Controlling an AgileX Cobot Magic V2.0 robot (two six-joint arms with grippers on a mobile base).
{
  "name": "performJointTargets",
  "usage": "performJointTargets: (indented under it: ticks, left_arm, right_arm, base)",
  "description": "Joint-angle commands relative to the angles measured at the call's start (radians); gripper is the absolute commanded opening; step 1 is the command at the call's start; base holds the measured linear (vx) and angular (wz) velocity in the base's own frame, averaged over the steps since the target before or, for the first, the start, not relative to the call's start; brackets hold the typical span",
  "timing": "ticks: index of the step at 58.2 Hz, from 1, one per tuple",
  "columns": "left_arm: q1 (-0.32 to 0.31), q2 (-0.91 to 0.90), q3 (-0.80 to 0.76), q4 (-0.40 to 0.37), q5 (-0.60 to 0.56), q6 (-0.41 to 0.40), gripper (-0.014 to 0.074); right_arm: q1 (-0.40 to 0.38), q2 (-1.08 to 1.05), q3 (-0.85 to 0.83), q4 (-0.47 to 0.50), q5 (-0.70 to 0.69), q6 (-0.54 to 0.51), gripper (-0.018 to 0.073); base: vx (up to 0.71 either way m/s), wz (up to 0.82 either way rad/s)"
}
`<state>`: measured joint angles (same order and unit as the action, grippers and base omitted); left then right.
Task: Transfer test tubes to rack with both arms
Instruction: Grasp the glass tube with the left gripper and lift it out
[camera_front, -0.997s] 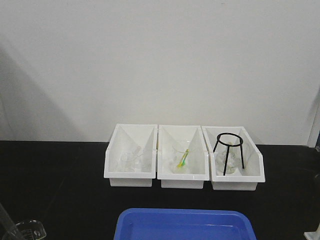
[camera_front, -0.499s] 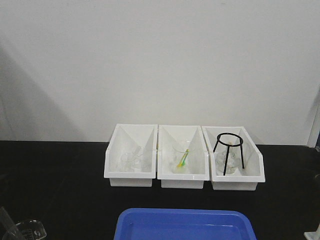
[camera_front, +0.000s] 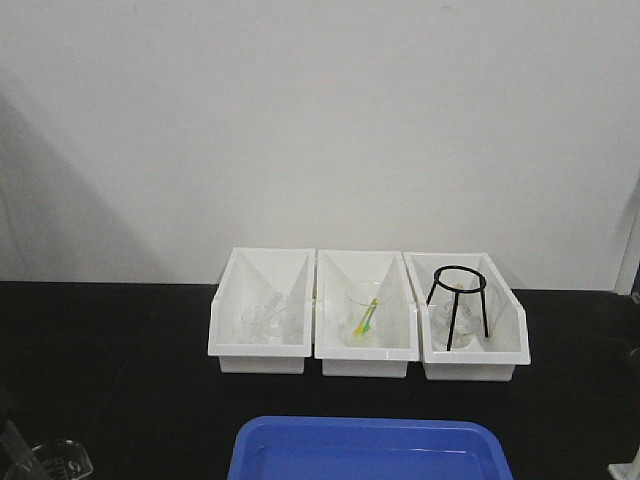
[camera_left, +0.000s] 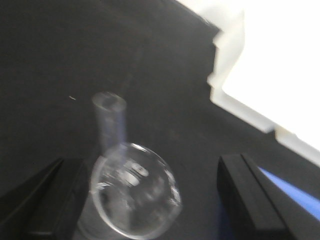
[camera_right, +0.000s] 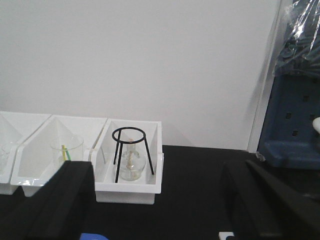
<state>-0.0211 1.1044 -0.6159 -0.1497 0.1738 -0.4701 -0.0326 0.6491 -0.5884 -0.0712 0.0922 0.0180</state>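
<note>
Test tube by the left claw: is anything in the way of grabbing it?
Nothing visible blocks it. The test tube stands in the beaker, its top sticking out above the rim. The left claw is open, a finger on each side of the beaker.

Black matte tabletop (camera_front: 120, 380), backed by a white wall. Toward the back, in one row, side by side: left white bin (camera_front: 258, 362), middle white bin (camera_front: 362, 364), right white bin (camera_front: 472, 370) (open fronts all facing forward). At the near edge, apart from the bins: blue tray (camera_front: 365, 426). In the near left corner: small glass beaker (camera_front: 58, 463), upright. At the near right edge: white corner piece (camera_front: 626, 468), too cropped to name.
</note>
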Motion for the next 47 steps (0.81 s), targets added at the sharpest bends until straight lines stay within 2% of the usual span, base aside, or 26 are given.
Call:
performJointTargets:
  ticks: [1, 7, 27, 47]
  left_arm:
    - [0.040, -0.001, -0.031, -0.001, -0.075, -0.014, 0.0609]
    - [0.064, 0.033, -0.031, -0.001, -0.086, -0.014, 0.0607]
    - [0.060, 0.184, -0.033, -0.009, -0.160, -0.012, 0.0594]
    - [0.060, 0.230, -0.033, 0.002, -0.256, -0.003, 0.0594]
  right_arm:
    - [0.000, 0.022, -0.035, -0.005, -0.076, -0.006, 0.0551]
    - [0.000, 0.039, -0.035, -0.005, -0.070, -0.006, 0.0551]
    - [0.000, 0.043, -0.035, -0.005, -0.048, -0.008, 0.0551]
    - [0.000, 0.043, -0.035, -0.005, -0.024, -0.008, 0.0551]
  base:
    - [0.00, 0.00]
    - [0.00, 0.00]
    - [0.00, 0.00]
    - [0.00, 0.00]
